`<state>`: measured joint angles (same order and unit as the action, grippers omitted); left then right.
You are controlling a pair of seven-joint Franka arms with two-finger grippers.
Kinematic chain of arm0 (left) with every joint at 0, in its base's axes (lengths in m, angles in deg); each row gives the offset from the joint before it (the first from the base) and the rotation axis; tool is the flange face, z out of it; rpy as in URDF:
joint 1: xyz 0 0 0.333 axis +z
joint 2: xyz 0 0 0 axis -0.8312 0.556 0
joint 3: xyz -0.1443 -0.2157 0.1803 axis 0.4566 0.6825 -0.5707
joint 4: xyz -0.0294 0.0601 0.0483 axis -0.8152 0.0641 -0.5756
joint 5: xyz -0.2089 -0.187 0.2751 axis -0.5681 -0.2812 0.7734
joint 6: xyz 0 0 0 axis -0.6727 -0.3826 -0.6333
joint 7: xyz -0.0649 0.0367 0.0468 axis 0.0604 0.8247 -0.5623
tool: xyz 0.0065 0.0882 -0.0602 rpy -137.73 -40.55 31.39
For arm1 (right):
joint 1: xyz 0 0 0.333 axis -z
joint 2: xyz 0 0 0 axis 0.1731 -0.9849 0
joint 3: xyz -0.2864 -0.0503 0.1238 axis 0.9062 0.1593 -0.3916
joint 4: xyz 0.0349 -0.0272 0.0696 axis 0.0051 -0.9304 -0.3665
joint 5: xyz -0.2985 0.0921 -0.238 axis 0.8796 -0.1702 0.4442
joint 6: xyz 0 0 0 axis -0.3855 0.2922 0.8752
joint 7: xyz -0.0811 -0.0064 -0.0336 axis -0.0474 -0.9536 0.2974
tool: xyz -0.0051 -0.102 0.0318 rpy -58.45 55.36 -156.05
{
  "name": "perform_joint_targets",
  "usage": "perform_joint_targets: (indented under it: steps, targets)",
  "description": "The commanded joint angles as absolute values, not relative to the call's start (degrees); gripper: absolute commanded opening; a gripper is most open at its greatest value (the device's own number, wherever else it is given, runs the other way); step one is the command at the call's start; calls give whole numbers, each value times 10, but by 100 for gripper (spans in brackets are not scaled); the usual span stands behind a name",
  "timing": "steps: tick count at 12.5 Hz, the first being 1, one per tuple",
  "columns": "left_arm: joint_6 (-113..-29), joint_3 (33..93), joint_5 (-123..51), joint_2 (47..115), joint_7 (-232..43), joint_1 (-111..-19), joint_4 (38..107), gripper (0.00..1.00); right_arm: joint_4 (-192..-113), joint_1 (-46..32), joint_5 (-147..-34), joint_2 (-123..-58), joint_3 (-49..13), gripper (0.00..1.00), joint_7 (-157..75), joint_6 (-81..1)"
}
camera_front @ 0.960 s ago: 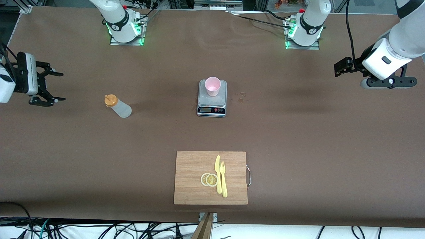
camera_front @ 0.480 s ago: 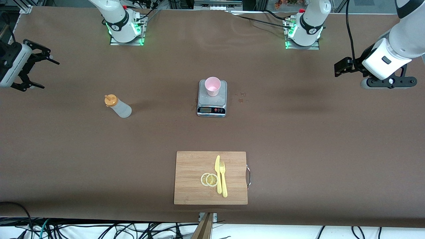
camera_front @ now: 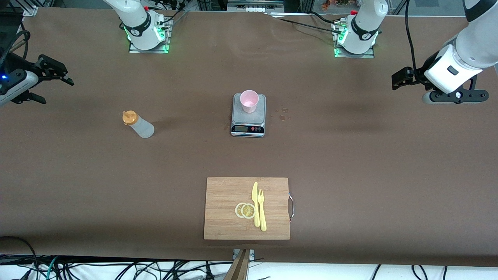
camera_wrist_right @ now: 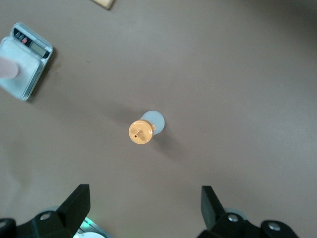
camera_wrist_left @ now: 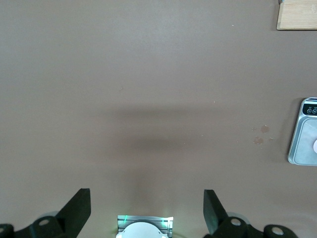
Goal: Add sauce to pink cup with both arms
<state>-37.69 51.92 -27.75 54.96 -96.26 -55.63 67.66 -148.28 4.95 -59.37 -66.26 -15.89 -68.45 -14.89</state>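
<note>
The sauce bottle (camera_front: 139,126), translucent with an orange cap, stands on the table toward the right arm's end; it also shows from above in the right wrist view (camera_wrist_right: 143,130). The pink cup (camera_front: 249,101) stands upright on the scale (camera_front: 248,123) at mid-table. My right gripper (camera_front: 57,91) is open and empty, up in the air over the right arm's end of the table, apart from the bottle; its jaws (camera_wrist_right: 143,201) stand wide. My left gripper (camera_front: 397,80) is open and empty (camera_wrist_left: 144,203), waiting high over the left arm's end.
A wooden cutting board (camera_front: 225,217) with a yellow knife, a fork and lemon slices lies near the front edge. Small stains (camera_front: 283,114) mark the table beside the scale. The scale also shows in both wrist views (camera_wrist_left: 303,141) (camera_wrist_right: 29,62).
My right gripper has swung up and toward the robots' side of the table, turning as it went. The left arm, bottle and cup have not moved.
</note>
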Motion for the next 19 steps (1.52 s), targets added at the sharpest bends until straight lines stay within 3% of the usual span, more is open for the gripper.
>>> perform_joint_targets:
  steps: [1,7,19]
  targets:
    - [-368,516,-293,549,-957,-556,668,100,-1469,35,-567,-654,-157,99,-612,-143]
    - [-368,516,-293,549,-957,-556,668,100,-1438,36,-549,-647,-178,99,-501,-86]
    - [-368,516,-293,549,-957,-557,668,100,-1404,40,-546,-669,-173,99,-505,-88]
